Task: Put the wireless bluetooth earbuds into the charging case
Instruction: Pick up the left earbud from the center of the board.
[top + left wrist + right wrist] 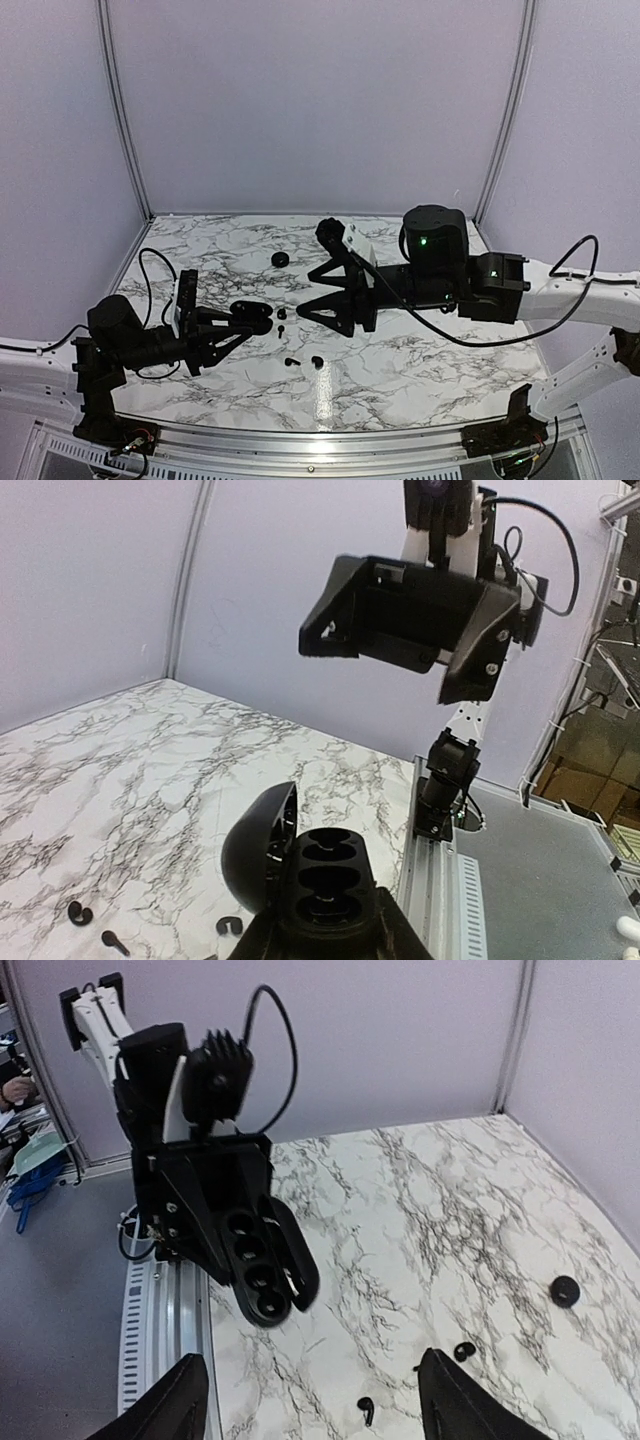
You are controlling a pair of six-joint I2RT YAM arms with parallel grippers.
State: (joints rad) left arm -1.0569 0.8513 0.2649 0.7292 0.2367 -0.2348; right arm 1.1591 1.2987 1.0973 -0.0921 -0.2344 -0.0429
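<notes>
While the left tool [243, 318] grips the charging case [262, 1265] narrowly, lid swung open and its round wells showing, left of centre in the overhead view, the right tool [306, 292] faces it from just to the right, fingers spread wide and holding nothing. Several tiny black earbuds [291, 361] lie loose on the marbled bench [420, 360], two just below the middle of the overhead view and others close by the case. A black round disc [280, 260] sits apart, higher in the frame.
</notes>
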